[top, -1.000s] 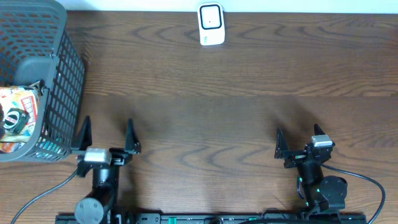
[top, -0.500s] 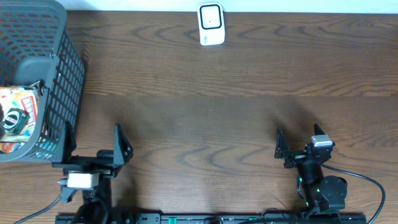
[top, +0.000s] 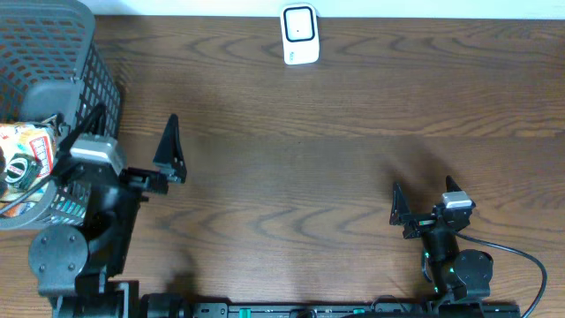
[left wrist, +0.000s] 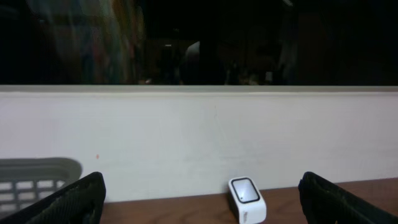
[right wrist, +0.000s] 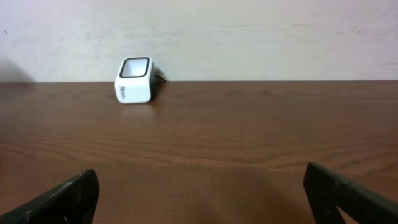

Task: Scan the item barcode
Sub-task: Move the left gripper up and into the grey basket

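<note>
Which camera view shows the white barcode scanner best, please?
The right wrist view: the scanner stands whole and unobstructed on the table. The overhead view shows it from above at the table's far edge; the left wrist view catches it small, at the frame's bottom.

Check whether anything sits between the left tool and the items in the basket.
Yes, the basket itself: its mesh side wall. The open left tool is at that wall, and the colourful packet lies inside, beyond it. The top of the basket is open, so a path from above looks free.
</note>
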`<state>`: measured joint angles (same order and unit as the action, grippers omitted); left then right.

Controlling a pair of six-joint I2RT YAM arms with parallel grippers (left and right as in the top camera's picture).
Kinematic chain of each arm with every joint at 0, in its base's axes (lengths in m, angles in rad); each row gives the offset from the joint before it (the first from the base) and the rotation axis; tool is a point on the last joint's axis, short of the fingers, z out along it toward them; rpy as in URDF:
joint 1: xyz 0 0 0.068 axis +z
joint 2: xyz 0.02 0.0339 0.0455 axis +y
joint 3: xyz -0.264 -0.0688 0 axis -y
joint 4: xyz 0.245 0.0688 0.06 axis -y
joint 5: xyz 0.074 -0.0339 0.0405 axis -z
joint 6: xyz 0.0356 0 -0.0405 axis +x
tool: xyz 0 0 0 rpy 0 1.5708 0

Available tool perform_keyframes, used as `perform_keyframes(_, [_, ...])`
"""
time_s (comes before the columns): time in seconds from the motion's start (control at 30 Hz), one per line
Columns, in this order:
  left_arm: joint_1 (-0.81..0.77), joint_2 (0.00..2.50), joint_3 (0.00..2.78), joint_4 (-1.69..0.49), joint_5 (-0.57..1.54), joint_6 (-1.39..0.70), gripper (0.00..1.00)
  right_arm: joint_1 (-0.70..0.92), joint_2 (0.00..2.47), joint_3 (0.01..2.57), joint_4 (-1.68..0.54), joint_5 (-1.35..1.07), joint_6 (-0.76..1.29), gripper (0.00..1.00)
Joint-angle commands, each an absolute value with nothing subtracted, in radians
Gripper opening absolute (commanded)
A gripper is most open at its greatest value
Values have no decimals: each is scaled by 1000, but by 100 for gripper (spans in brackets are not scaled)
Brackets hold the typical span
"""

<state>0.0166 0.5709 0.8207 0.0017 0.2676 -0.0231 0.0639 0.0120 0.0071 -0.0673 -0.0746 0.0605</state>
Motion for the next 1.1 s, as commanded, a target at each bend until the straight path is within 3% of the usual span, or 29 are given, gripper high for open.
perform_keyframes(0.0, [16,618,849,50,298,-50,98,58,7,6,-72,-78,63,99])
perform_keyframes(0.3, [125,1016,1404,-284,74,-63,98,58,7,6,-72,-78,63,99])
perform_keyframes(0.57, [438,1485,1956,-534,17,-88,98,58,7,6,-72,-78,63,99])
perform_keyframes(0.77, [580,1655,1984,-530,14,-87,98,58,7,6,-72,-78,63,99])
perform_keyframes(1.07, [690,1804,1984,-716,3,-80,97,58,7,6,-72,-78,63,99])
